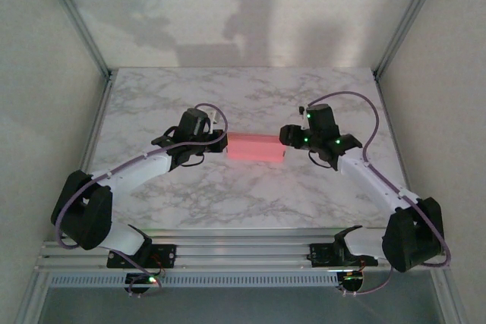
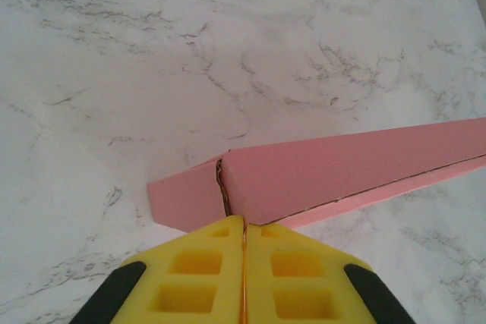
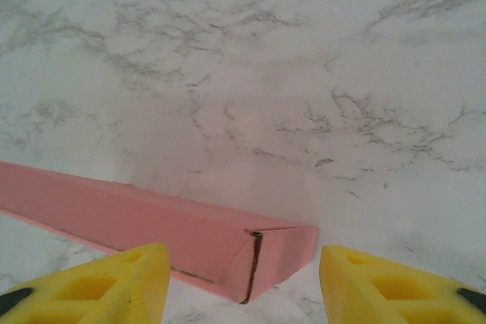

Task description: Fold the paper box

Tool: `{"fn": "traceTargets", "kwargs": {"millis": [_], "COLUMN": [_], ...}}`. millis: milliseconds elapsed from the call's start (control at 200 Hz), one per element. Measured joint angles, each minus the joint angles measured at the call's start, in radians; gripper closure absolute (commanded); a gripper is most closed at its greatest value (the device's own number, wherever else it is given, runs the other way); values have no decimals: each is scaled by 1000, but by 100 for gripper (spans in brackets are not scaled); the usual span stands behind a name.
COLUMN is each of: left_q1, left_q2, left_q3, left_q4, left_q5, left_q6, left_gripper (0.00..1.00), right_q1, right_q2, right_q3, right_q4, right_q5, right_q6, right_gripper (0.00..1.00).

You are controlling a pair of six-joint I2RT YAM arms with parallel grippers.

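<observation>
Top external view: the pink box (image 1: 255, 146) lies mid-tabletop (image 1: 250, 96), lengthwise between the two hands. Left hand (image 1: 225, 144) is clenched, its fingertips tight together at the box's left end. Right hand (image 1: 285, 139) is released, fingers spread either side of the right end.

The paper box (image 1: 255, 146) is thin paperboard with a matt pink face, and its cut edges at the end flap look raw and brownish. The bench (image 1: 250, 96) has a smooth white and grey marble-patterned top with a faint sheen. The left tool (image 2: 244, 221) and the right tool (image 3: 243, 250) look like matt yellow moulded plastic with black trim. At the bottom of the top view, the rail (image 1: 243, 252) is ribbed bare metal.
</observation>
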Motion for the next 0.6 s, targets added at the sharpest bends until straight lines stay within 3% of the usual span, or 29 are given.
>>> {"fn": "traceTargets", "kwargs": {"millis": [230, 601], "left_q1": [-1, -8], "left_q2": [0, -6], "left_q3": [0, 5], "left_q4": [0, -13], "left_q5": [0, 5], "left_q6": [0, 1], "left_gripper": [90, 76], "right_q1": [0, 0], "right_q2": [11, -5], "right_q3": [-7, -56], "right_q4": [14, 68], "right_q5": [14, 13], "right_q6": [2, 6], "right_gripper": [46, 47]}}
